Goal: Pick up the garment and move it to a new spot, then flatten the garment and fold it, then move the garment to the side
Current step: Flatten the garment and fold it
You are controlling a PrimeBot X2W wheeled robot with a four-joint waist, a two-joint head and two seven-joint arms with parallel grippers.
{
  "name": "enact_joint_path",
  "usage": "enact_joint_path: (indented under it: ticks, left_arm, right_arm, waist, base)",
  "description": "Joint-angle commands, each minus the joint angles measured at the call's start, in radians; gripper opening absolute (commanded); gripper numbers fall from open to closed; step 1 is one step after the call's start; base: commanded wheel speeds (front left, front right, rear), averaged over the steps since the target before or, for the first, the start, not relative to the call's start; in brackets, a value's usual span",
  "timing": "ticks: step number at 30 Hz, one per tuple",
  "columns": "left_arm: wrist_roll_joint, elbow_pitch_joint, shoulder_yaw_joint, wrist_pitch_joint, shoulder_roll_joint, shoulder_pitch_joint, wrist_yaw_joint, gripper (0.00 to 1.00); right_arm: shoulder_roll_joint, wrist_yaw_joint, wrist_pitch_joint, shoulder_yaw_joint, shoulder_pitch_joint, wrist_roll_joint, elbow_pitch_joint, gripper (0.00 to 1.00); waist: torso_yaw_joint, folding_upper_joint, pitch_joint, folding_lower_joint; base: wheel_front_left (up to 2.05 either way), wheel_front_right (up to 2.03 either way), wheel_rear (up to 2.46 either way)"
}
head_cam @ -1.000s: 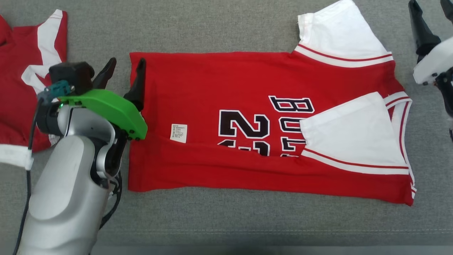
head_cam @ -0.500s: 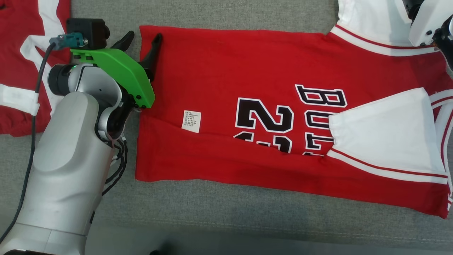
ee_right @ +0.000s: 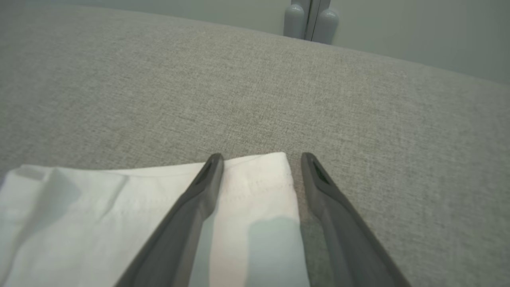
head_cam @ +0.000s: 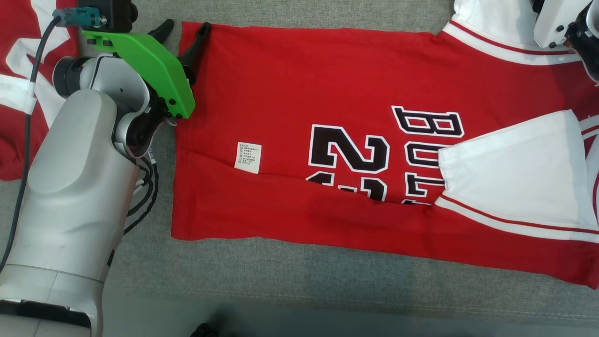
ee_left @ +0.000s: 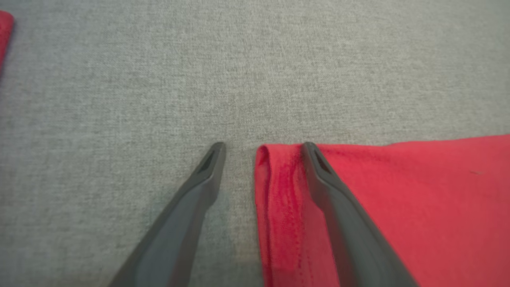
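Since a second ago the whole head view has shifted, which is our camera turning, not the cloth. Measured against the garment (head_cam: pixel 290 84), our right claw (ee_right: pixel 261 159) has come in from the bare grey table (head_cam: pixel 327 281) onto the far sleeve (ee_right: pixel 255 187), and our left claw (head_cam: pixel 185 27) has kept to the hem.

That table carries everything. Across it the garment lies lengthwise, hem toward our left and shoulders toward our right. Its near long edge is already folded up over the lower part of the number and lettering. A second garment (head_cam: pixel 11 150), red and white, lies at the far left, just beyond our left arm (head_cam: pixel 70 196). The near sleeve (head_cam: pixel 510 168) is folded in over the chest.

Both claws stand wide and hold nothing. The left straddles the far hem corner (ee_left: pixel 275 171), one finger over red cloth and one over table; the right straddles the far sleeve's corner the same way. Whether any fingertip touches cloth we cannot tell. A small white label (head_cam: pixel 248 157) shows near the fold.

We judge the far edge is next to be folded over. Closing too high would pinch air or one layer only. A sleeve is a loose handle, so the right side may lag and skew the fold. Our left arm, swinging, could also drag the second garment.
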Motion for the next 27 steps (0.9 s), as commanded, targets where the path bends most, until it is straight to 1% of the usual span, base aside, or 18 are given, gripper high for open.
enact_joint_path:
  ticks: [1, 2, 3, 4, 5, 7, 12, 15, 20, 23, 27]
  left_arm:
    - [-0.004, 0.038, -0.026, 0.029, -0.007, 0.023, -0.003, 1.00]
    - [-0.008, 0.045, -0.032, 0.033, -0.009, 0.022, -0.004, 1.00]
    - [-0.011, 0.053, -0.039, 0.042, -0.010, 0.023, -0.005, 0.75]
    - [-0.013, 0.060, -0.048, 0.046, -0.009, 0.024, -0.006, 0.38]
    - [-0.020, 0.064, -0.059, 0.059, -0.012, 0.028, -0.006, 0.00]
    - [-0.025, 0.060, -0.079, 0.071, -0.013, 0.030, -0.008, 0.00]
    - [-0.030, 0.030, -0.073, -0.005, 0.015, 0.013, -0.008, 0.00]
    - [-0.035, 0.020, -0.064, -0.041, 0.031, 0.011, -0.007, 0.00]
    - [-0.047, -0.020, -0.061, -0.064, 0.058, 0.027, -0.008, 0.00]
    - [-0.061, -0.057, -0.057, -0.072, 0.077, 0.052, -0.008, 0.00]
    - [-0.077, -0.127, -0.043, -0.084, 0.108, 0.089, -0.007, 0.00]
  right_arm:
    - [0.000, -0.001, -0.004, 0.012, -0.004, 0.007, 0.019, 1.00]
    - [0.002, -0.001, -0.009, 0.020, -0.009, 0.012, 0.026, 1.00]
    - [0.003, -0.001, -0.012, 0.029, -0.013, 0.016, 0.034, 0.93]
    - [0.005, -0.001, -0.012, 0.038, -0.016, 0.024, 0.040, 0.37]
    - [0.006, -0.001, -0.018, 0.044, -0.021, 0.031, 0.045, 0.00]
    - [0.003, -0.001, -0.023, 0.057, -0.028, 0.047, 0.056, 0.00]
    - [-0.002, -0.001, -0.068, 0.062, -0.047, 0.099, 0.065, 0.00]
    - [-0.006, -0.001, -0.089, 0.071, -0.045, 0.142, 0.042, 0.00]
    - [-0.040, -0.001, -0.106, 0.102, 0.008, 0.238, -0.062, 0.00]
    - [-0.084, -0.001, -0.102, 0.123, 0.050, 0.298, -0.160, 0.00]
    - [-0.146, -0.001, -0.114, 0.125, 0.131, 0.374, -0.292, 0.00]
  waist:
    - [-0.004, 0.0000, 0.002, 0.0001]
    - [-0.005, 0.0000, 0.002, 0.0001]
    - [-0.006, 0.0000, 0.002, 0.0001]
    - [-0.007, 0.0000, 0.002, 0.0001]
    - [-0.007, 0.0000, 0.002, 0.0001]
    - [-0.006, 0.0000, 0.000, 0.0001]
    - [-0.005, 0.0000, -0.011, 0.0001]
    - [-0.008, 0.0000, -0.024, 0.0001]
    - [-0.023, 0.0000, -0.051, 0.0001]
    - [-0.035, 0.0000, -0.065, 0.0001]
    - [-0.053, 0.0000, -0.082, 0.0001]
  base:
    - [0.00, 0.00, 0.00]
    - [0.00, 0.00, 0.00]
    - [0.00, 0.00, 0.00]
    - [0.00, 0.00, 0.00]
    - [0.00, 0.00, 0.00]
    - [0.00, 0.00, 0.00]
    - [0.00, 0.00, 0.00]
    - [0.00, 0.00, 0.00]
    - [0.00, 0.00, 0.00]
    - [0.00, 0.00, 0.00]
    - [0.00, 0.00, 0.00]
